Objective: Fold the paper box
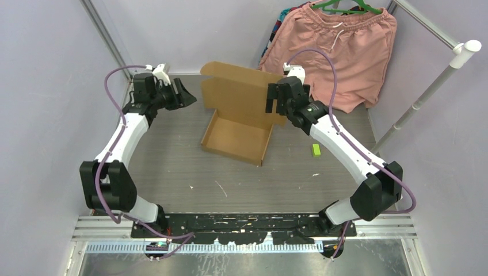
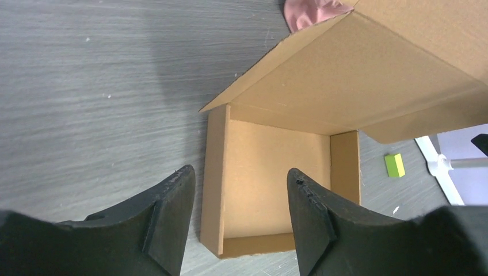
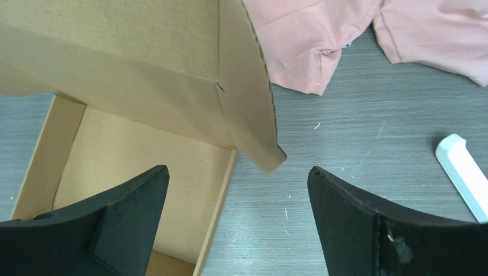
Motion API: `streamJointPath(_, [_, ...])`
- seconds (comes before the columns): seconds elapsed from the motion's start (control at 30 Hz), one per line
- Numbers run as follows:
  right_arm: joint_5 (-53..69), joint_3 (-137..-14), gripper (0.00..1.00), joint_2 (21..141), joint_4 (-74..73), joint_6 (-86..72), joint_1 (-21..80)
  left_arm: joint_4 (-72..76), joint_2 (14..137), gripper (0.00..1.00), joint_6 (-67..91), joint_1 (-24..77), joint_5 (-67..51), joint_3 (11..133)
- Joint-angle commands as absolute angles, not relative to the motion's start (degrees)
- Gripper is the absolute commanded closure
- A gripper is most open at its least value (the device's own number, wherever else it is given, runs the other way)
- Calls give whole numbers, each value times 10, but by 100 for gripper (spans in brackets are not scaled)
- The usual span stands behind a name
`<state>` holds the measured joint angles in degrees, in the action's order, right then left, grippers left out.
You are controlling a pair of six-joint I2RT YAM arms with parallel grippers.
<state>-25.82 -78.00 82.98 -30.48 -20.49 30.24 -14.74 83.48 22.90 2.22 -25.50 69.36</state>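
Fold the paper box, lid stage. The box (image 1: 237, 138) sits on the surface (image 1: 172, 167) midway between my two arms, towards the far side. Its tray is already formed, with low walls on all four sides. The lid (image 1: 244, 86) stands up from the far wall, which I judge is why the task is not yet done: the lid has to come down over the tray. My left gripper (image 2: 240, 172) hangs just off the lid's left edge, looking down into the tray, jaws apart and holding nothing. My right gripper (image 3: 237, 169) hangs at the lid's right edge, jaws spread wide and equally empty. I judge that the two flank the lid so that each can reach the side flap nearest it: the left flap (image 2: 270, 66) and the right flap (image 3: 247, 86) both jut from the lid untucked. The shorts (image 1: 345, 52) hang on a hanger (image 1: 345, 7) behind the box, clear of the fold. The green block (image 1: 316, 150) lies on the surface to the right of the tray, apart from it. Count: one box, comprising one tray, one lid and three lid flaps; two grippers; one pair of shorts; one hanger; one green block.
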Motion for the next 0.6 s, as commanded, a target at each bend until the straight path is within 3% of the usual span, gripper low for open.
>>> streamJointPath(0.0, [-160,-781,7,811,-264,-147,268,-86,872,39,166,10,-341,760])
streamJointPath(0.1, [-119,-788,15,817,-254,-126,244,-63,897,37,181,-16,-392,784])
streamJointPath(0.2, [-89,-813,30,834,-272,-114,223,-41,927,34,200,-33,-448,814])
streamJointPath(0.57, [-15,-855,53,879,-290,-83,189,-27,1008,33,204,-40,-541,901])
